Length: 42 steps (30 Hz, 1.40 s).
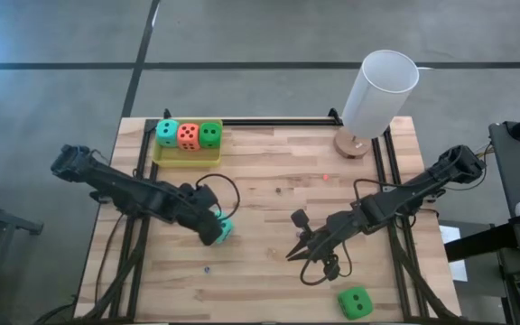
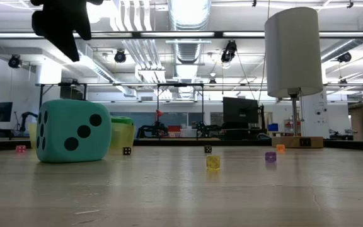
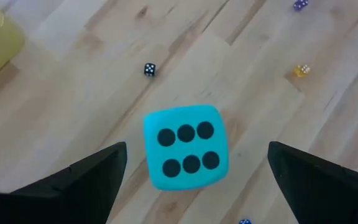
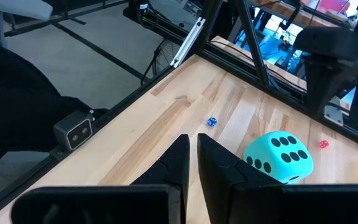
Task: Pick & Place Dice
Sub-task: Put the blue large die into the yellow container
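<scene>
A teal die rests on the wooden table left of centre, six pips up. My left gripper hangs open above it, one finger on either side and clear of it; the high view shows the gripper half covering the die. A translucent yellow tray at the far left holds a teal die, an orange-red die and a green die. Another green die lies near the front edge. My right gripper waits shut above the table's middle.
A lamp with a white shade stands on a wooden base at the far right. Tiny dice lie scattered on the table: a yellow one, a purple one, a black one. Black rails run along the table's sides.
</scene>
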Tool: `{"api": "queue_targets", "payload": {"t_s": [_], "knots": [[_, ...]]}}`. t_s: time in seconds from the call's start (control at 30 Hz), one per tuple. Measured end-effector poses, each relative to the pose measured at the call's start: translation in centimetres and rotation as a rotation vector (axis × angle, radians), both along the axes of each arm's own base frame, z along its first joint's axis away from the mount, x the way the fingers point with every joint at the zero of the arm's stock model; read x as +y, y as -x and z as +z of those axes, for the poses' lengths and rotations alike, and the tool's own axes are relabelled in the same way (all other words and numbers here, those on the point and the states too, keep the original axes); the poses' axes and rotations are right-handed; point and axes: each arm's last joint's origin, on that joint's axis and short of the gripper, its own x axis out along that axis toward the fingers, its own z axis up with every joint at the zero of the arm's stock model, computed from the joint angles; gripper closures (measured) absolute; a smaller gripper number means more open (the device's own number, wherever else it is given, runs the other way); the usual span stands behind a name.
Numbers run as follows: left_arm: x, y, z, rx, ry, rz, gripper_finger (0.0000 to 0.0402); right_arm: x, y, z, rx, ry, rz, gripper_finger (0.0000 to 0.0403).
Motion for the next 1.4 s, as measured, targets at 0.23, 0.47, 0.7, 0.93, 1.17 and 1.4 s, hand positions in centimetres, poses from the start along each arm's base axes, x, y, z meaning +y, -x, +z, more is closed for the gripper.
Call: {"api": "queue_targets", "payload": {"t_s": [0.23, 0.47, 0.7, 0.93, 1.17, 1.4], "knots": [[0.1, -0.6, -0.5, 0.021, -0.012, 0.006, 0.001, 0.0, 0.0, 0.0, 0.0, 0.002, 0.001, 0.0374], [0.1, -1.1, -1.1, 0.041, -0.019, 0.015, 0.0008, 0.0, 0.0, 0.0, 0.0, 0.0, 0.0, 0.0374], [0.0, -1.7, -1.9, 0.071, -0.025, 0.034, 0.0009, 0.0, 0.0, 0.0, 0.0, 0.001, 0.0, 0.0374], [-0.2, -1.8, -2.7, 0.096, 0.032, 0.059, 0.0003, 0.0, 0.0, 0.0, 0.0, 0.001, 0.0, 0.0374], [-0.1, -1.4, -5.4, 0.118, 0.064, 0.062, 0.0002, 0.0, 0.0, 0.0, 0.0, 0.0, 0.0, 0.0374], [-0.1, -1.2, -6.7, 0.118, 0.084, 0.056, 0.0002, 0.0, 0.0, 0.0, 0.0, 0.001, 0.001, 0.0374]]}}
